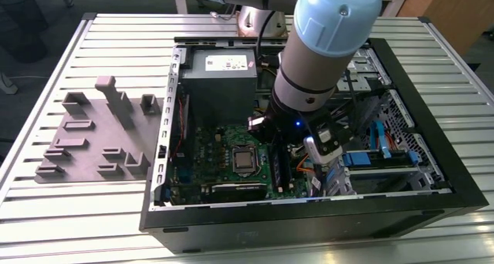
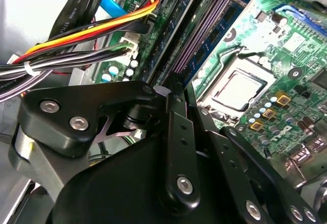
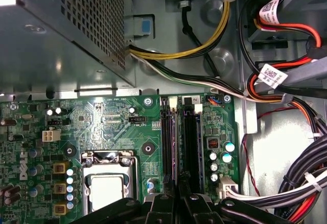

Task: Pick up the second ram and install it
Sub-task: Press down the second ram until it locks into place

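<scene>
Arm: I have the arm (image 1: 324, 50) reaching down into the open computer case (image 1: 309, 217), which lies on the slatted desk (image 1: 46, 217).
Gripper: the gripper (image 3: 176, 183) sits low over the motherboard, at the memory slots (image 3: 191, 137). Its fingers are drawn close together, with a narrow gap between them.
Second ram: a thin pale edge runs from the fingertips along the slots in the first wrist view. I judge this to be the second ram (image 3: 175, 142), seen on edge and clenched in the gripper. I cannot tell whether it is already down in its slot.
Neighbours: the processor socket (image 3: 107, 188) lies beside the slots on one side. A bundle of cables (image 3: 306, 183) lies on the other side, apart from the fingers.
Tray: the grey tray (image 1: 85, 142) stands on the desk just beside the case, at the exterior view's left.
Alignment: I keep the module's long edge parallel to the slot and centred over it. A skewed entry would jam one end.
Pressure: I press straight down and evenly along the board, with no twisting.
Clearance: I keep the gripper links off the cables and the socket during descent.
Check: I confirm in both wrist views that the edge sits level along the slot.
</scene>
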Robot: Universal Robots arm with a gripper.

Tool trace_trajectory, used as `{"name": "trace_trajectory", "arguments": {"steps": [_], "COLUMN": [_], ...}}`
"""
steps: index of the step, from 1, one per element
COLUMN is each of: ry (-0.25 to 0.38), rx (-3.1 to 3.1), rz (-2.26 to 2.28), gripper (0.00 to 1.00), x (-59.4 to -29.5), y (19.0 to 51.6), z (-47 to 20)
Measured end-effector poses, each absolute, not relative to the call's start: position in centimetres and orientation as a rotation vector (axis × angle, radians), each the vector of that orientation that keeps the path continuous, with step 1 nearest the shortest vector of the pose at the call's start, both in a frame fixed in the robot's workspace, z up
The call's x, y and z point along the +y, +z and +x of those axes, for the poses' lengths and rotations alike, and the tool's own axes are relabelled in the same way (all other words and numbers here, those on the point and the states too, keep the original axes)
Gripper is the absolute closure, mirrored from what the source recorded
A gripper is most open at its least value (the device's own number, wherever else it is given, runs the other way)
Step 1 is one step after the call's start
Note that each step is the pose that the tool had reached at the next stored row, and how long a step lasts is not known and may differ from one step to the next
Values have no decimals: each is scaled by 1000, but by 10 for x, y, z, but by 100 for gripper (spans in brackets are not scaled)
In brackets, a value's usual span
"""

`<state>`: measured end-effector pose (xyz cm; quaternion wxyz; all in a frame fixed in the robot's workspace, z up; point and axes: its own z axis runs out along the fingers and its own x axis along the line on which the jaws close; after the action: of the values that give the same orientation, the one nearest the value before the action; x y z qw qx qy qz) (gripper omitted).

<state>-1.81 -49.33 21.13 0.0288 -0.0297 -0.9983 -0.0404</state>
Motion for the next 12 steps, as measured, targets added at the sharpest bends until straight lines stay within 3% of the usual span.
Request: {"name": "trace_trajectory", "arguments": {"steps": [12], "ry": [-122], "rx": [-3080], "rz": [-89], "gripper": [86], "x": [-493], "y": [213], "z": [-18]}}
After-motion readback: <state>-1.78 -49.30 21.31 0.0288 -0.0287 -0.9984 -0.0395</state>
